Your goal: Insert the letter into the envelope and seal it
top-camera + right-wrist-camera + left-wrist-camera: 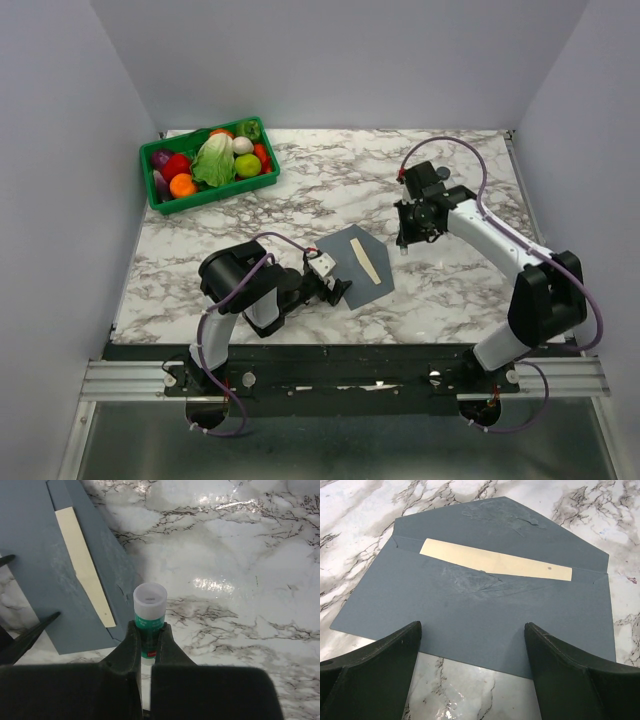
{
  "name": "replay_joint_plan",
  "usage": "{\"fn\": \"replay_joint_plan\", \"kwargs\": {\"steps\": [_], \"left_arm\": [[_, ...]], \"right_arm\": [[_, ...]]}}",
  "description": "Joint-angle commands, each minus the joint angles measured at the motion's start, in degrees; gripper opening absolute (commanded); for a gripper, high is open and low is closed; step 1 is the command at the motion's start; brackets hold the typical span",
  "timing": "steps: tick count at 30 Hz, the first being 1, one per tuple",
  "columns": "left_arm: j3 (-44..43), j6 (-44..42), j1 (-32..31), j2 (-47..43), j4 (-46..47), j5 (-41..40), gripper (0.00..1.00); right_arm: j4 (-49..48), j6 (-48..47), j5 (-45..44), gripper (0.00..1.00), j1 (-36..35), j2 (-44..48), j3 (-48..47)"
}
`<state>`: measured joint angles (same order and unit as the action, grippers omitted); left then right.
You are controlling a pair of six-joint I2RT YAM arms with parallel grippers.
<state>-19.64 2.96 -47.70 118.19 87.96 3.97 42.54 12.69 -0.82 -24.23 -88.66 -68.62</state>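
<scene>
Near the desk's near edge, the open envelope (352,288) holds the letter (366,262). Left claw (472,625) spread apart beside it; right claw (148,626) clamps a glue stick (149,600), apparently for sealing.

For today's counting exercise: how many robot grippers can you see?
2. The left gripper, open, is at the envelope's edge; the right gripper, right of the envelope, holds a glue stick.

Matt grey paper envelope (470,615) w/ smudgy patches, cream paper letter (495,562), glossy marble-look table (240,555), prob. plastic glue stick (149,605).
</scene>
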Motion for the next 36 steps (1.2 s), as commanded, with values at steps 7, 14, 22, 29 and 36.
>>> {"fn": "replay_joint_plan", "kwargs": {"steps": [7,14,22,29,36], "left_arm": [[4.7,0.6,-1.2,7.8,8.9,5.6,0.90],[4.4,0.8,-1.2,7.7,8.9,5.7,0.90],[4.3,1.3,-1.2,7.7,9.0,5.1,0.90],[3.6,2.1,-1.2,7.4,8.9,4.1,0.90],[3.1,2.7,-1.2,7.6,8.8,3.9,0.89]], "right_arm": [[5.9,-5.3,-8.1,0.01,1.1,-13.4,-8.5],[3.6,-8.1,-5.2,0.01,1.2,-19.3,-10.4],[0.7,-9.3,10.0,0.01,0.9,-18.7,-8.8],[-0.1,-8.8,16.7,0.01,-1.3,-15.8,-7.1],[-0.9,-7.8,17.6,0.01,-5.1,-16.5,-5.0]]}}
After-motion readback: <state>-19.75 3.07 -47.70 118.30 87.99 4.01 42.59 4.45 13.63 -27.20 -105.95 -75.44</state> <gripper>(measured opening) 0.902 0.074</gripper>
